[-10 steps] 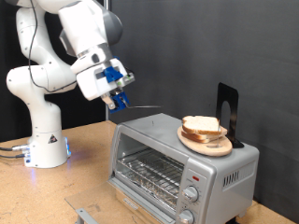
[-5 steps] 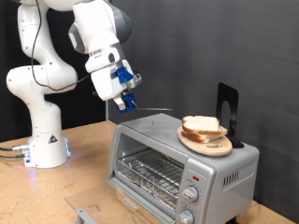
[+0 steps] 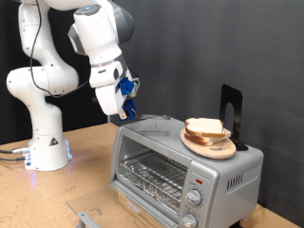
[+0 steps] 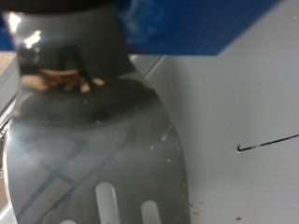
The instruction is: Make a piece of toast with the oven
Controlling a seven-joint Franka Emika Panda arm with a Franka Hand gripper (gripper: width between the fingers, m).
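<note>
Wooden table: one oven, toast atop; claw grips spatula.

Over the last second the gripper swung towards the exterior view's right and turned downward, and the spatula it carried dropped closer to the oven top.

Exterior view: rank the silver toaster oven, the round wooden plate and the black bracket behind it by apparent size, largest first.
1. Silver toaster oven
2. Round wooden plate
3. Black upright bracket, though it sits farther back, so its place after the plate is unsure.
</note>
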